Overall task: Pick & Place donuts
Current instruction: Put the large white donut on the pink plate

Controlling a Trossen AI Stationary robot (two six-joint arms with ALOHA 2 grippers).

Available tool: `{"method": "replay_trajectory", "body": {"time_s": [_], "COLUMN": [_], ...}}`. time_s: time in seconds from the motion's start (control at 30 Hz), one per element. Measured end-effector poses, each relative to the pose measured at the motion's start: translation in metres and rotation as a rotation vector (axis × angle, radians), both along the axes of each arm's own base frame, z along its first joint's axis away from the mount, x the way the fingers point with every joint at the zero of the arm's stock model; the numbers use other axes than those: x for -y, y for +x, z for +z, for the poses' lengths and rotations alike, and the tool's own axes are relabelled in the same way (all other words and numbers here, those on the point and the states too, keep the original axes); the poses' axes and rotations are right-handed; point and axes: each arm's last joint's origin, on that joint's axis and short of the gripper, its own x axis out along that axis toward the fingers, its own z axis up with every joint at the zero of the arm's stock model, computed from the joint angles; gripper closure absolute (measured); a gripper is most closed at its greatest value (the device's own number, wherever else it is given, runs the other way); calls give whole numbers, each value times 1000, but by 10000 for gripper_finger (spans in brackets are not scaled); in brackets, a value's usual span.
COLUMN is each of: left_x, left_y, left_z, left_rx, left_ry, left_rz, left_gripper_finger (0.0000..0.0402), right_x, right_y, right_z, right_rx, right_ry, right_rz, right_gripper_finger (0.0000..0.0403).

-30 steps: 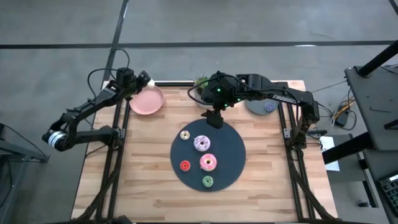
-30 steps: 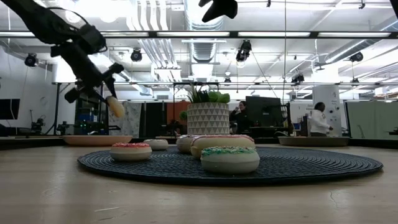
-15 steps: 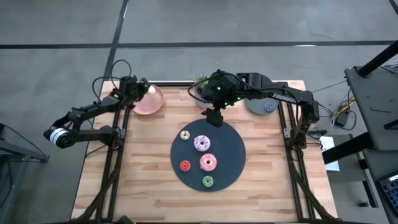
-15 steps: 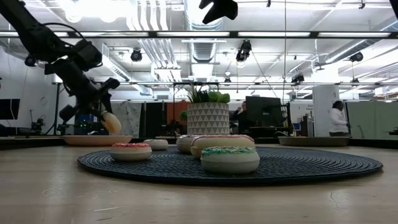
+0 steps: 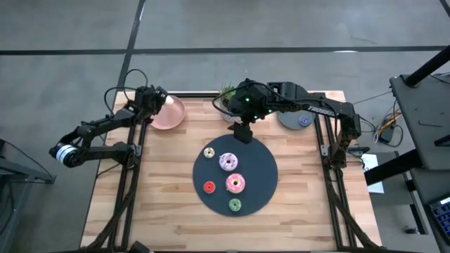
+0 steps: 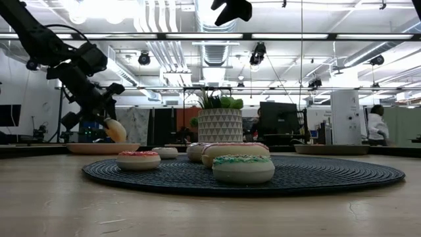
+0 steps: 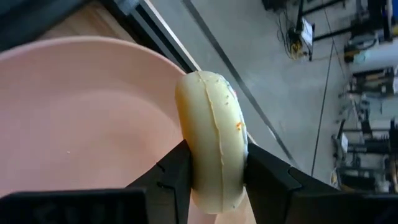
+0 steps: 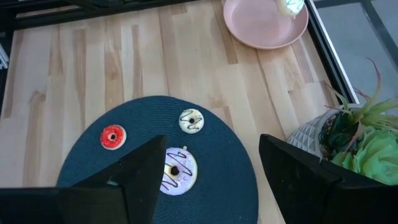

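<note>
My left gripper (image 5: 159, 99) is shut on a cream donut (image 7: 211, 143) just above the pink plate (image 5: 169, 116) at the table's far left; the donut also shows in the low view (image 6: 115, 130). My right gripper (image 5: 241, 133) is open and empty, high over the far edge of the dark round mat (image 5: 260, 169). On the mat lie a cream-and-brown donut (image 5: 209, 152), a purple-white one (image 5: 228, 162), a pink one (image 5: 235, 184), a red one (image 5: 209, 187) and a green one (image 5: 234, 204). A blue donut (image 5: 304, 121) lies on the grey plate (image 5: 290, 119). My left gripper pinches the cream donut between its two fingers (image 7: 174, 177), one on each flat face (image 7: 198, 177), so the donut stands on edge with its rim toward the camera. The donut is lifted clear, tilted, a little above the pink plate's rim (image 6: 99, 147).
A white patterned plant pot (image 5: 228, 100) stands at the table's far edge between the two plates, close beside my right arm. Bare wood lies left, right and near of the mat. People move in the room behind the table.
My left gripper has gone down and a little toward the table's left edge with the cream donut, closing on the pink plate; most of the drop came in the first half second. It has stayed shut on the donut.
</note>
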Motion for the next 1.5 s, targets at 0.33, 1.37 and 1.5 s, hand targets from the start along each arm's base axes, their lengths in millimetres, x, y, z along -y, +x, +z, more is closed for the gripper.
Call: {"method": "replay_trajectory", "body": {"time_s": [0.33,1.37,1.5], "left_x": [-1,-9,-9], "left_y": [-2,7,7], "left_z": [-1,-19,-19], "left_rx": [35,42,41], "left_ry": [-9,-64,-65], "left_rz": [107,144,145], "left_gripper_finger": [296,296,296], "right_x": [0,0,0], "right_y": [0,0,0], "right_z": [0,0,0], "right_rx": [-1,-1,-1], "right_ry": [-9,-11,-11], "right_rz": [11,14,14], "right_gripper_finger": [154,154,154]}}
